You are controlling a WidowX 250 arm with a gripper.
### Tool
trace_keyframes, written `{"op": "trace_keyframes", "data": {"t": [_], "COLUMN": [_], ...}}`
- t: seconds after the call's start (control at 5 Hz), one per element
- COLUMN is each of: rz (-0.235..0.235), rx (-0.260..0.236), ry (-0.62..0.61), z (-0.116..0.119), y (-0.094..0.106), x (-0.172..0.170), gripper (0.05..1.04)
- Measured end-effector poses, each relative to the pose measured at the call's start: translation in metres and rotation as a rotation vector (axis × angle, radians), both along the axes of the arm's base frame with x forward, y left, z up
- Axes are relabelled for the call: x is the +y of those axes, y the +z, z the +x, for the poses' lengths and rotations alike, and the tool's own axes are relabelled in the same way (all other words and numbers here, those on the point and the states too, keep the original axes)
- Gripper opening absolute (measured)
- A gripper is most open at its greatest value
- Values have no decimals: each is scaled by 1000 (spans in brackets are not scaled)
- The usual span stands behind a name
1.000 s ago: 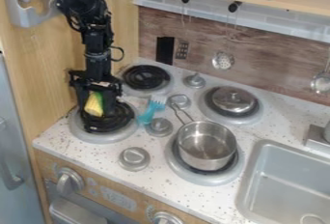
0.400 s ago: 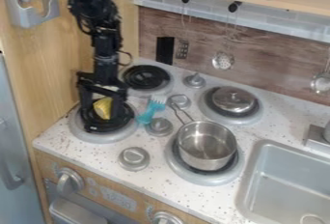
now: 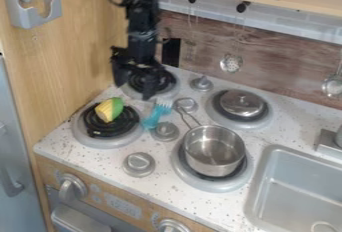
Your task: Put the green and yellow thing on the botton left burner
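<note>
The black gripper (image 3: 135,87) hangs over the back left burner (image 3: 168,92), its fingers spread with nothing between them. Below it and to its left, apart from it, the green and yellow thing (image 3: 109,110) lies on the black coil of the bottom left burner (image 3: 93,139), toward the coil's upper part. Its yellow side faces left and its green side faces right.
A teal fork-like utensil (image 3: 157,113) lies right of the bottom left burner, among grey knobs. A steel pot (image 3: 214,151) stands on the front right burner, and a lidded pan (image 3: 242,103) on the back right one. The sink (image 3: 267,181) is at the right.
My gripper first opened around the green and yellow thing, then moved up and to the right, away from it. The thing stays on the bottom left burner, now in full view.
</note>
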State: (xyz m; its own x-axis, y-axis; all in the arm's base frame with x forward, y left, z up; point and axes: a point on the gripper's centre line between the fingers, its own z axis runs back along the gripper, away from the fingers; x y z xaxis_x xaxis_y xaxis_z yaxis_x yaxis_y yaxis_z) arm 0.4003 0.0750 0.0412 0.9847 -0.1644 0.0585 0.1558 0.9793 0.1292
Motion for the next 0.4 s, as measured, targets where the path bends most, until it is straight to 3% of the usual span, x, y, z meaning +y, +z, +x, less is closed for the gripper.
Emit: {"op": "trace_keyframes", "data": {"t": [0.2,0.4], "rz": [-16,-59], "rx": [-15,13], "ry": [-8,14], "z": [-5,-16], "y": [2,-10], "x": [-13,-20], "gripper": [999,999]}}
